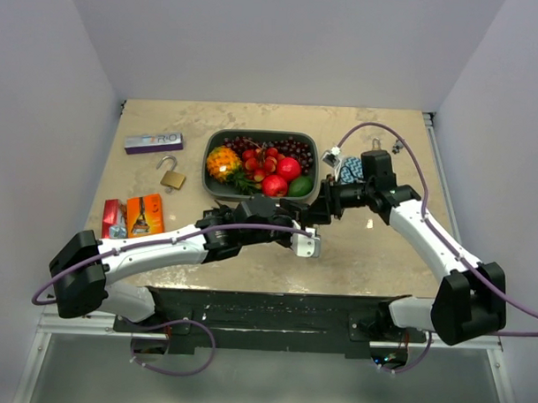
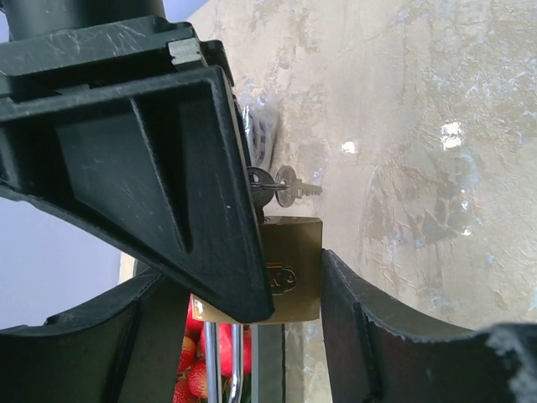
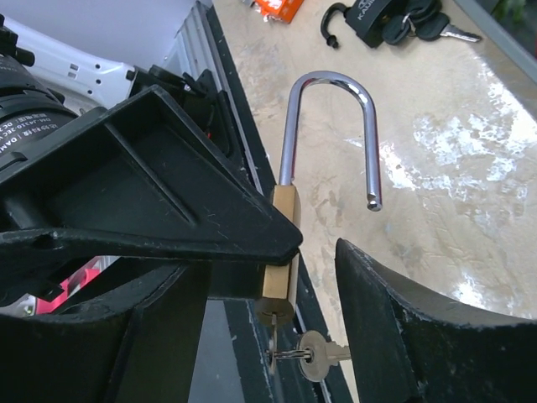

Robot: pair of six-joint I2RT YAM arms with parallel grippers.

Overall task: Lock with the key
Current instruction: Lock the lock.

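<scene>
A brass padlock (image 2: 298,252) hangs between my two grippers above the table's near middle. My left gripper (image 2: 247,273) is shut on its body, one finger (image 2: 377,336) pressed to its side. In the right wrist view the padlock (image 3: 279,285) is edge-on. Its steel shackle (image 3: 331,80) is open, with the free end out of the body. A key (image 3: 273,340) sits in the keyhole, and a second key (image 3: 317,354) hangs from its ring. My right gripper (image 3: 273,269) is open, its fingers on either side of the lock's keyed end without touching. In the top view the left gripper (image 1: 301,238) and right gripper (image 1: 320,209) meet.
A grey tray (image 1: 220,136) of fruit stands just behind the grippers. A second open brass padlock (image 1: 172,174), a purple box (image 1: 153,142) and red and orange packets (image 1: 134,216) lie to the left. A black padlock with keys (image 3: 377,21) lies on the table.
</scene>
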